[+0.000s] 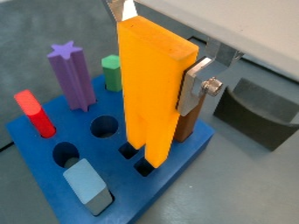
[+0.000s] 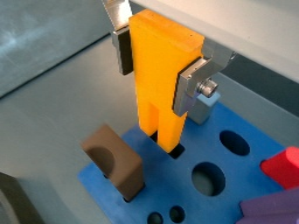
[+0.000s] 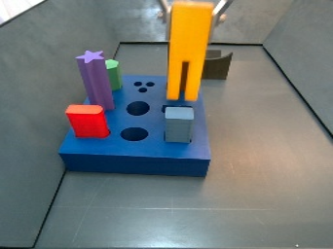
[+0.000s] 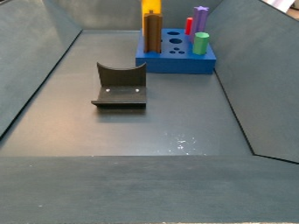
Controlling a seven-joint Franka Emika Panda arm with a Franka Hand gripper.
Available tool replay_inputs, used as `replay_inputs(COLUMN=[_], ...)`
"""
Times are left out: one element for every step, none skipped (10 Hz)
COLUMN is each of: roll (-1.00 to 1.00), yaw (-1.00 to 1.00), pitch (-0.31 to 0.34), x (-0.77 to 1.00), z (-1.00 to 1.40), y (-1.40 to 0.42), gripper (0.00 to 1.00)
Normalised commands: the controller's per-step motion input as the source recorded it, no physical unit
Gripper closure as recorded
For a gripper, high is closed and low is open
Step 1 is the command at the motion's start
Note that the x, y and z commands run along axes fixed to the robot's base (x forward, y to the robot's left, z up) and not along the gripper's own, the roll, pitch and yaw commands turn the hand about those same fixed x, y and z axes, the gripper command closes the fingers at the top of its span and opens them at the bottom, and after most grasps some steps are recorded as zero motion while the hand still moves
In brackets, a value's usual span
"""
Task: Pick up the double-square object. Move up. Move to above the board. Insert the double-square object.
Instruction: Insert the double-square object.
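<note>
The double-square object [image 1: 152, 96] is a tall orange-yellow block with a groove down its lower face, and it stands upright. My gripper [image 1: 160, 48] is shut on its upper part, one silver finger [image 2: 193, 83] on each side. It also shows in a wrist view [image 2: 162, 79] and in both side views [image 3: 190, 49] [image 4: 152, 7]. Its lower end is at a pair of small square holes [image 1: 142, 166] near one edge of the blue board [image 3: 130, 156]. I cannot tell whether it has entered them. The board also shows in the other views [image 1: 47, 166] [image 2: 251, 166] [image 4: 176, 63].
On the board stand a purple star peg [image 3: 92, 83], a green peg [image 3: 112, 73], a short red block [image 3: 88, 121], a grey-blue block [image 3: 178, 124] and a brown block [image 2: 111, 162] right beside the held piece. The fixture [image 4: 121, 86] stands on the floor near the board.
</note>
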Motion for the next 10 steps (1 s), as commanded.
replay_inputs(roll=[0.0,0.0,0.0,0.0,0.03,0.1,0.16,0.1,0.06,0.05], yaw=[0.0,-0.01,-0.02,-0.01,0.0,0.02,0.09,0.05,0.04,0.01], pitch=[-0.156,-0.136,-0.17,-0.141,-0.131,-0.086,-0.046,-0.056,-0.059,-0.057], x=[0.0,0.01,0.0,0.0,-0.09,-0.14,-0.2,-0.13,-0.01,0.0], z=[-0.31,-0.28,-0.25,-0.2,-0.16,-0.13,-0.14,-0.19,-0.2,-0.26], y=[0.0,0.0,-0.02,-0.02,-0.1,-0.2,-0.17,-0.04,0.0,0.0], gripper=[1.0,1.0,1.0,1.0,1.0,1.0,1.0,1.0,1.0,1.0])
